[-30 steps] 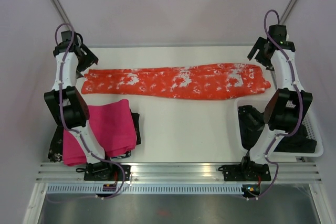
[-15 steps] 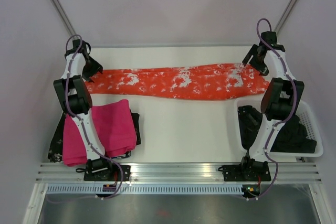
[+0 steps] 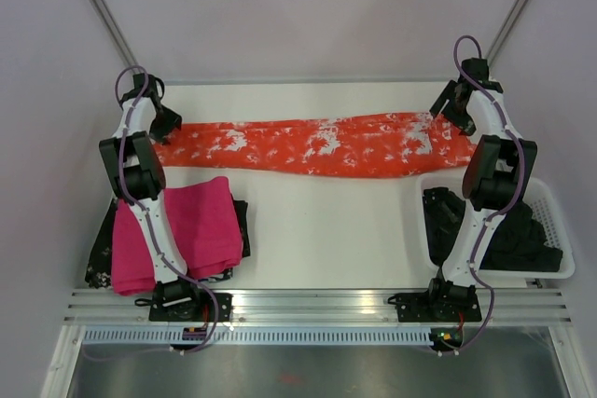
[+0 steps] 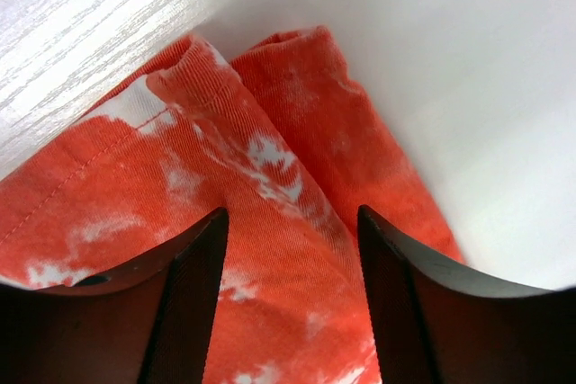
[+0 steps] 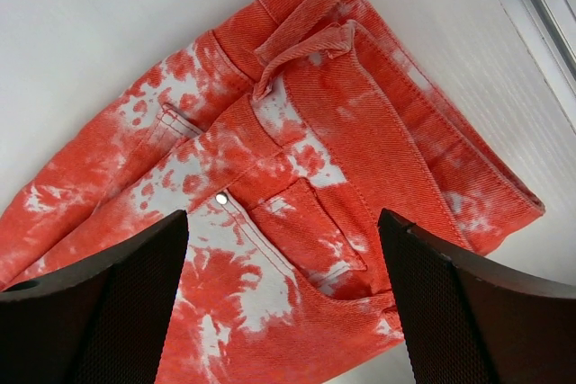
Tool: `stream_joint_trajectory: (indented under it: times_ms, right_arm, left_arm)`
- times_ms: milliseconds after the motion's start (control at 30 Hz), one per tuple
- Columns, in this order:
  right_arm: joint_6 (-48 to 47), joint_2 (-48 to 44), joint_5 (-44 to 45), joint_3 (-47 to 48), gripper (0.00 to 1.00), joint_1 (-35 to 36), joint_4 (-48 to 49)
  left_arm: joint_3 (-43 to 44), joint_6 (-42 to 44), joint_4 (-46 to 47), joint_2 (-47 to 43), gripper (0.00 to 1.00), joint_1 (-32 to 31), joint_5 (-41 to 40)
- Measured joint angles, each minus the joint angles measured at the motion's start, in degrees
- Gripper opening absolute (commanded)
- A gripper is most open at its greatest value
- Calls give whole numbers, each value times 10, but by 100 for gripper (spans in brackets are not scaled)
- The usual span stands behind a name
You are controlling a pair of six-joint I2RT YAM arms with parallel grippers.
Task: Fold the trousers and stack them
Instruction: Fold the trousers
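Observation:
The orange-red trousers with white blotches lie flat across the far part of the table, legs together, hems at the left, waistband at the right. My left gripper is open right above the leg hems; its fingers straddle the cloth. My right gripper is open above the waistband and pocket, its fingers wide on either side.
A folded magenta-pink cloth lies on a dark garment at the near left. A white basket with dark clothes stands at the near right. The table's back edge and walls are close behind both grippers.
Both grippers have moved in and down onto the ends of the trousers: the left to the hems, the right to the waistband. The trousers have not shifted.

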Motion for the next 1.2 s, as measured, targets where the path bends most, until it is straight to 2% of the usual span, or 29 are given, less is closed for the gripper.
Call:
stream_joint_trajectory:
  times_ms: [33,100,133,200,233,267,300,1200]
  right_arm:
    - [1,0,0,-2,92,0,4]
    - [2,0,1,-4,92,0,7]
    - [3,0,2,-5,92,0,8]
    - [3,0,2,-8,92,0,9]
    - [4,0,4,-9,92,0,10]
    - [5,0,6,-10,92,0,11]
    - [5,0,7,-10,92,0,12]
    - [20,1,10,-28,90,1,56]
  left_arm:
    - [0,-3,2,4,55,0,0]
    - [0,-8,4,14,48,0,0]
    - [0,-9,3,20,38,0,-3]
    - [0,-12,5,20,30,0,-2]
    - [0,-12,5,21,19,0,-3]
    - [0,-12,4,21,13,0,-4]
    - [0,-14,5,21,3,0,-4]
    - [44,-59,56,20,2,-5,1]
